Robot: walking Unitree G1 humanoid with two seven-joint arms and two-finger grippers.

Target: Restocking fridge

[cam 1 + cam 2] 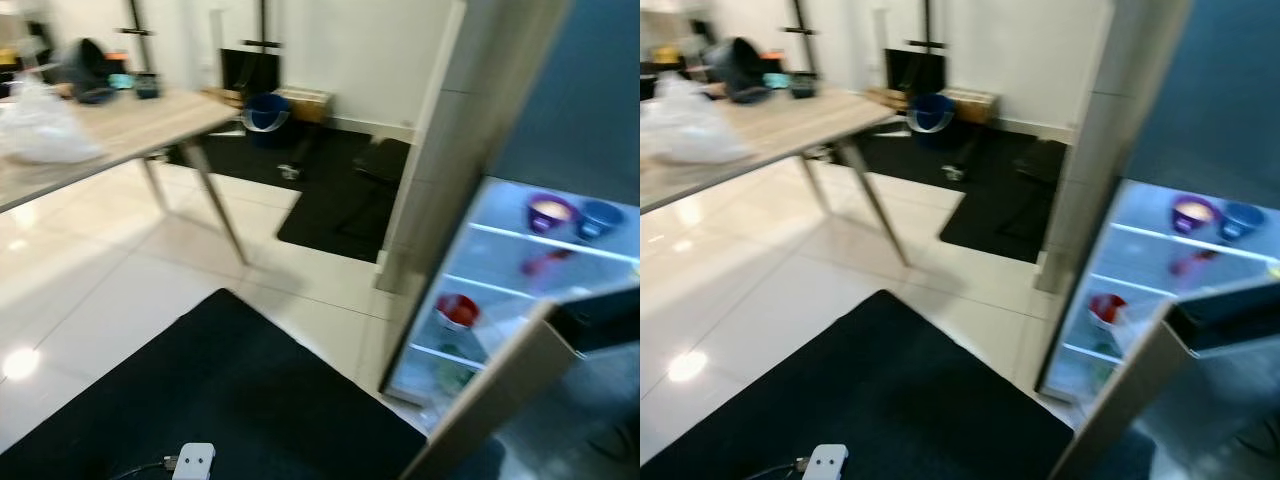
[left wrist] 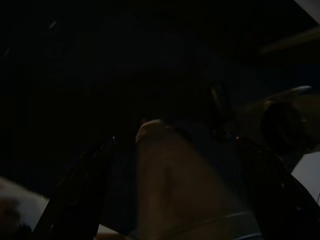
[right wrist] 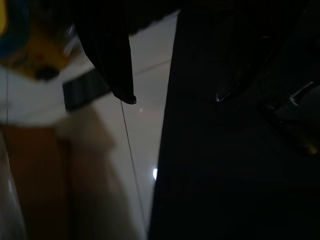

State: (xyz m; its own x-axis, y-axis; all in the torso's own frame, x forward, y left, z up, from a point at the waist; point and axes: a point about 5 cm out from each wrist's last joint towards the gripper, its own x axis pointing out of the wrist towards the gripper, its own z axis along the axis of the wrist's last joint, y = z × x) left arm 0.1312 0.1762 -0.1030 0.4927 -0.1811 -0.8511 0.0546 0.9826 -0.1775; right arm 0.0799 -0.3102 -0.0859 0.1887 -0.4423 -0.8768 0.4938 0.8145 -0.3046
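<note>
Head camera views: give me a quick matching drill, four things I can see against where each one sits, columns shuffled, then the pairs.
Things:
1. purple bowl
2. red bowl
3. white plastic bag
4. blue bucket

Places:
A. on the wooden table
B. on the floor by the far wall
C. upper shelf of the open fridge
D. fridge shelf two levels below the top one

Pairs: 1-C, 2-D, 3-A, 4-B

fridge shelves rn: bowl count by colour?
Purple bowl: 1
Blue bowl: 1
Red bowl: 1
Total: 3 bowls on the open fridge's shelves. There are also blurry red and green items, too unclear to identify.
</note>
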